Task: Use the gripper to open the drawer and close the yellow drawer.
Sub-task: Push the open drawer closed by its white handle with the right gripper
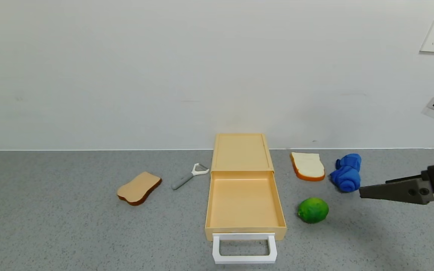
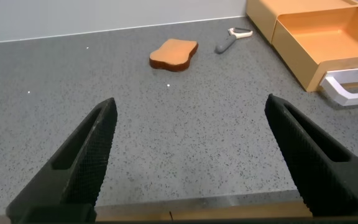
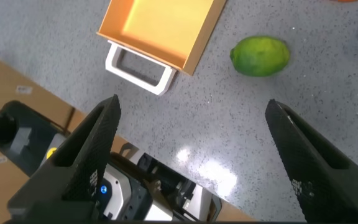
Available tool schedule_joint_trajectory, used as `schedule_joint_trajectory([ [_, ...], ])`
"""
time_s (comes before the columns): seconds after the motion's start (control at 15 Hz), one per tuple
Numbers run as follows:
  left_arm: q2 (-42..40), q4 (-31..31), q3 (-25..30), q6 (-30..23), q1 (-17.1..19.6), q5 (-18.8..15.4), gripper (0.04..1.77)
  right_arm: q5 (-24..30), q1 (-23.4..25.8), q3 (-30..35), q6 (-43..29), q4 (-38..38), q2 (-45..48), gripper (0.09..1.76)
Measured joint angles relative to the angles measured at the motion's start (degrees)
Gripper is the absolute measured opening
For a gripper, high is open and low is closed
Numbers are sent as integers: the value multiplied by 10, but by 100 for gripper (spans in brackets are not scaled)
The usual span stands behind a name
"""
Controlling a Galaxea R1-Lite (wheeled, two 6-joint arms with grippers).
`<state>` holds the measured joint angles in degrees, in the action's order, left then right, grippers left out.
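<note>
The pale yellow drawer unit [image 1: 242, 151] lies flat in the middle of the grey counter. Its tray [image 1: 244, 201] is slid out toward me and is empty, and the white loop handle [image 1: 244, 259] sits at the front. My right gripper [image 1: 364, 192] is open and empty. It hovers at the right, beyond the lime and apart from the drawer; its wrist view [image 3: 192, 106] shows the tray [image 3: 160, 25] and handle [image 3: 112, 59] below. My left gripper [image 2: 191, 102] is open and empty over bare counter, left of the drawer [image 2: 328, 31], and is out of the head view.
A lime [image 1: 313, 210], a blue cloth [image 1: 347, 172] and a white bread slice [image 1: 308, 166] lie right of the drawer. A tan bread slice [image 1: 139, 188] and a peeler [image 1: 188, 176] lie to its left. A wall stands just behind the unit.
</note>
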<state>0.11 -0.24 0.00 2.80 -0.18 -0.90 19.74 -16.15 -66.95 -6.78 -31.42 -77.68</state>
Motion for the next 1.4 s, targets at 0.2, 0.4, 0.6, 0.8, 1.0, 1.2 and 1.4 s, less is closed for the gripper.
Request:
schedule_joint_trajectory([
  [0.2,0,0,0,0,0,0,172,-49,-53,-35,-53,2,-37,171],
  [0.4,0,0,0,0,0,0,172,-101,-112,-74,-118,-2,-87,171],
  [0.6,0,0,0,0,0,0,172,-163,-182,-107,-166,-6,-145,171],
  [0.8,0,0,0,0,0,0,172,-191,-237,-146,-195,-23,-209,171],
  [1.0,0,0,0,0,0,0,172,-207,-287,-193,-244,-47,-280,171],
  [1.2,0,0,0,0,0,0,172,-217,-314,-246,-283,-86,-351,171],
  [1.4,0,0,0,0,0,0,172,-235,-327,-288,-311,-117,-413,171],
])
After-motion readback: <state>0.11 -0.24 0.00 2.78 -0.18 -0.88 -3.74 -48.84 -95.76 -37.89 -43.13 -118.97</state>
